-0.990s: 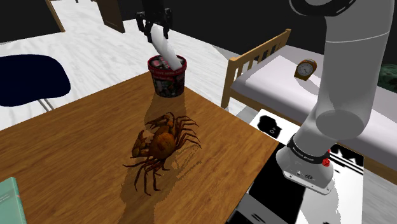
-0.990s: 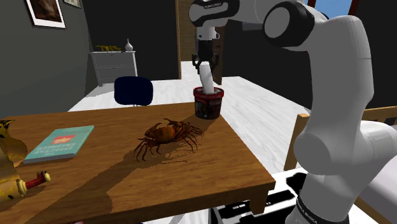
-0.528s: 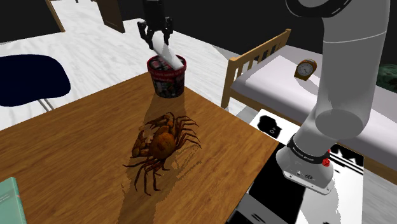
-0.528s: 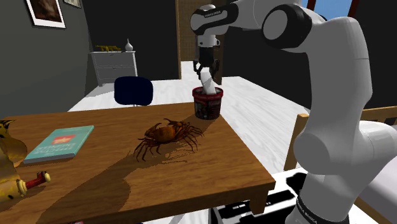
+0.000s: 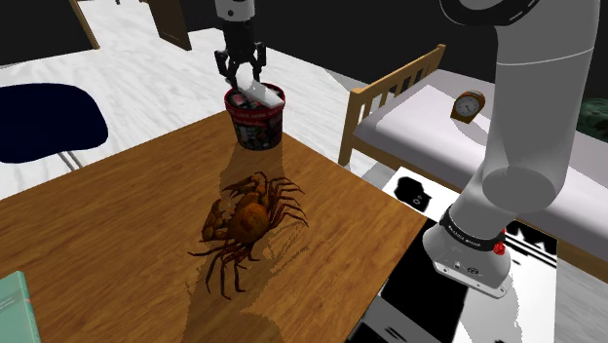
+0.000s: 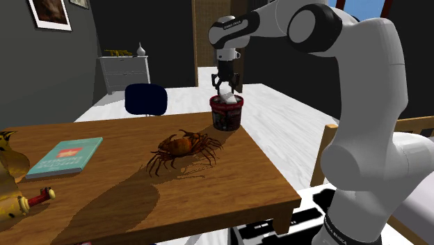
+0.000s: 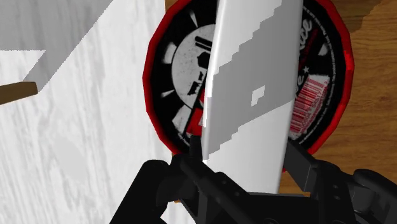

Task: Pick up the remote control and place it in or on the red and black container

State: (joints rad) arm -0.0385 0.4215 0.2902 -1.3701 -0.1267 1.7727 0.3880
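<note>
The remote control (image 7: 251,95) is a plain white slab, clasped between my gripper's (image 7: 245,162) black fingers. It lies slanted across the top of the red and black container (image 5: 256,119), a round tub near the wooden table's far corner; nearly all of it is above the rim. In the second exterior view the gripper (image 6: 224,82) hangs just above the tub (image 6: 227,113) with the remote's white tip (image 6: 224,92) below it. Through the wrist view the tub's red rim (image 7: 150,76) shows on either side of the remote.
A brown crab figure (image 5: 244,216) lies mid-table, nearer the stand than the tub. A teal book (image 6: 65,156) and a yellow and red toy (image 6: 14,182) sit at the second exterior view's left. A wooden bed (image 5: 419,102) with a clock (image 5: 469,104) stands beyond the table's edge.
The gripper has come down with the remote, tipping it flatter onto the top of the tub. The grip stayed shut.
</note>
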